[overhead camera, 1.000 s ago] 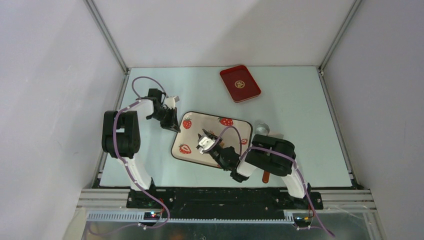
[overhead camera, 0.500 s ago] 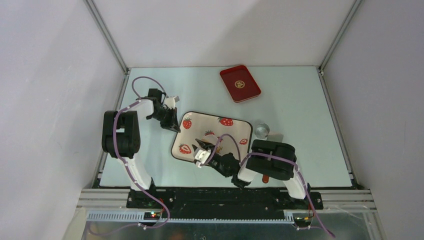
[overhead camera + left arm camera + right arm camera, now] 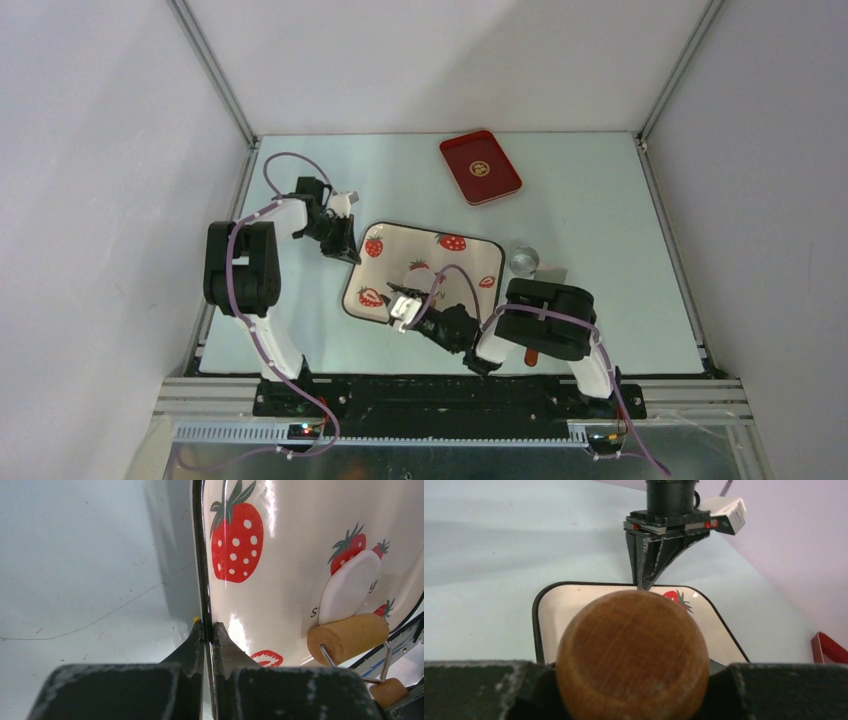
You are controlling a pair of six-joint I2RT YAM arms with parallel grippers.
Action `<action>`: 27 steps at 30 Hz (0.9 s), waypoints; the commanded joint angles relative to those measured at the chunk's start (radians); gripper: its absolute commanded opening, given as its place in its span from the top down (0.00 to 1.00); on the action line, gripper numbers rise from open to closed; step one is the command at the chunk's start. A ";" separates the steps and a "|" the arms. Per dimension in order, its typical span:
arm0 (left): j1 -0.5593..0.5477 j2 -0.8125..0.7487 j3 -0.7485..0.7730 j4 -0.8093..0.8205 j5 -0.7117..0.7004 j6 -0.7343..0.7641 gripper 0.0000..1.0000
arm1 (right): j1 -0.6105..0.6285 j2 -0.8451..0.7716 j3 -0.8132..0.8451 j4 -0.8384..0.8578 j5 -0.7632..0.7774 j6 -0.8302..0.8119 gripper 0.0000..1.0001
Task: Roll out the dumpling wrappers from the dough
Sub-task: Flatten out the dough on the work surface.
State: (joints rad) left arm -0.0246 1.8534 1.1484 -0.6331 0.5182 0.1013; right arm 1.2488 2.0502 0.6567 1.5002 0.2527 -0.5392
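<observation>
A flat white oval of dough [image 3: 350, 587], thin like a dumpling wrapper, lies on the strawberry-print tray [image 3: 465, 262] and shows as a pale patch of dough [image 3: 414, 271] from above. A small wooden roller [image 3: 347, 637] rests at the dough's near end. My right gripper [image 3: 401, 305] is shut on the roller's round wooden handle [image 3: 633, 655], which fills the right wrist view. My left gripper [image 3: 207, 627] is shut on the tray's black left rim [image 3: 199, 555]. From above, the left gripper [image 3: 342, 243] is about midway along the tray's left side.
A red tray [image 3: 480, 166] sits at the back right of the table. A small silvery cup [image 3: 523, 260] stands just right of the strawberry tray. A red-orange object [image 3: 532, 353] lies under the right arm. Grey walls enclose the table.
My right gripper has drawn the roller back across the tray toward its near edge, uncovering the dough. The left gripper has kept its hold on the rim.
</observation>
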 commanded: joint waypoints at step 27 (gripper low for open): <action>0.020 -0.041 0.008 0.029 -0.041 0.013 1.00 | -0.211 -0.082 0.046 -0.317 0.024 0.280 1.00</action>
State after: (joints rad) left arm -0.0216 1.8534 1.1484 -0.5869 0.5037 0.0822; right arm 1.0805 1.9724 0.7074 1.3174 0.2192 -0.2638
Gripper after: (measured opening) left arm 0.065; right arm 0.359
